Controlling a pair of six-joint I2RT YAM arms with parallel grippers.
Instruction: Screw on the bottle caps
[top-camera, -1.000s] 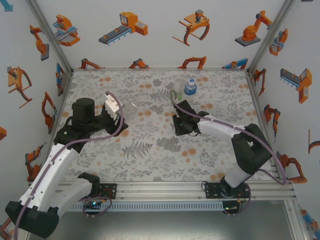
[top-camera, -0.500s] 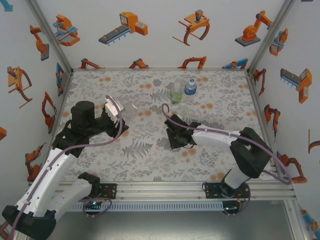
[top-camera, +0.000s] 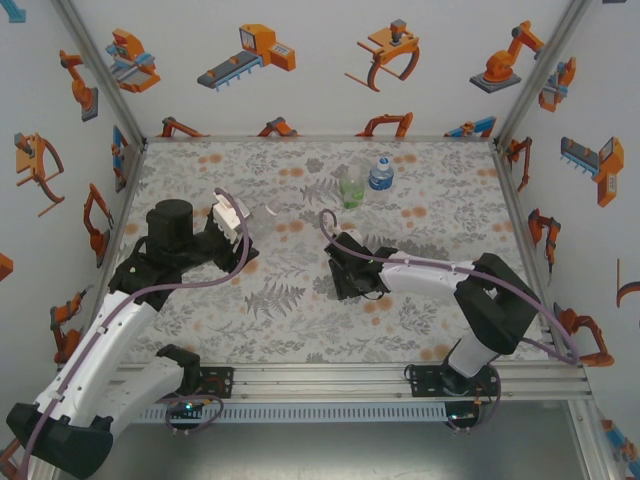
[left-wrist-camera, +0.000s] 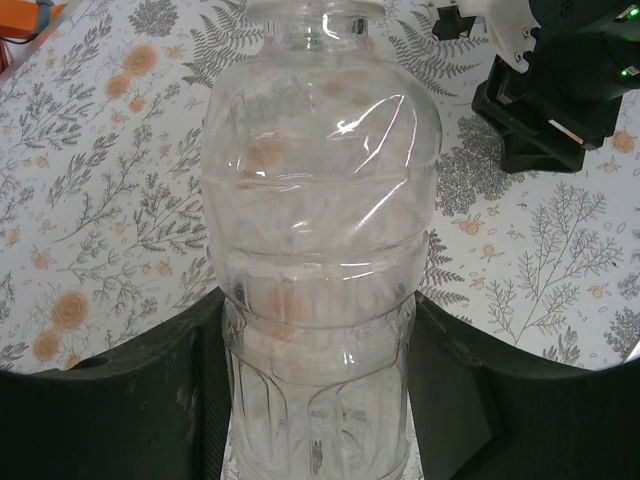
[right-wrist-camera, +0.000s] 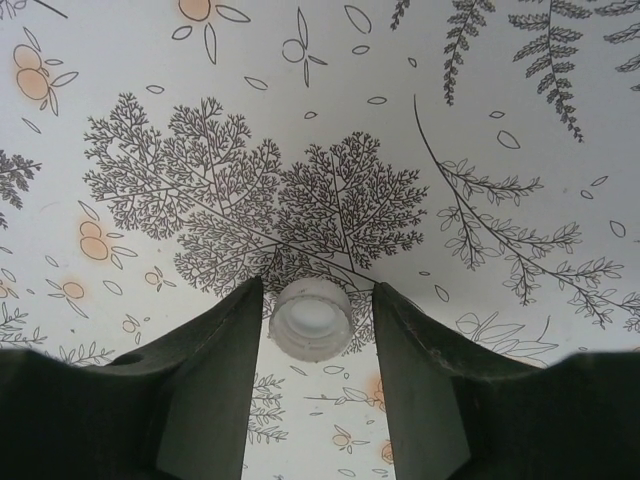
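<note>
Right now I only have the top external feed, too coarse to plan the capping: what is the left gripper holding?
Observer: On the left wrist view, the left gripper is clamped on the plain clear bottle, low on its body.
Operator: And the right gripper?
Observer: On its wrist view, the right gripper stands open around a white cap lying on the table.
Operator: Which way up?
Observer: Hollow side up.

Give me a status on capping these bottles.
Done: nothing certain; the blue-label bottle and green-label bottle stand at the back, tops too small to judge. In hand: left gripper grips the clear bottle, its neck apparently uncapped; right gripper straddles a white cap on the table, not yet closed on it. Left: pick up that cap and screw it on.
</note>
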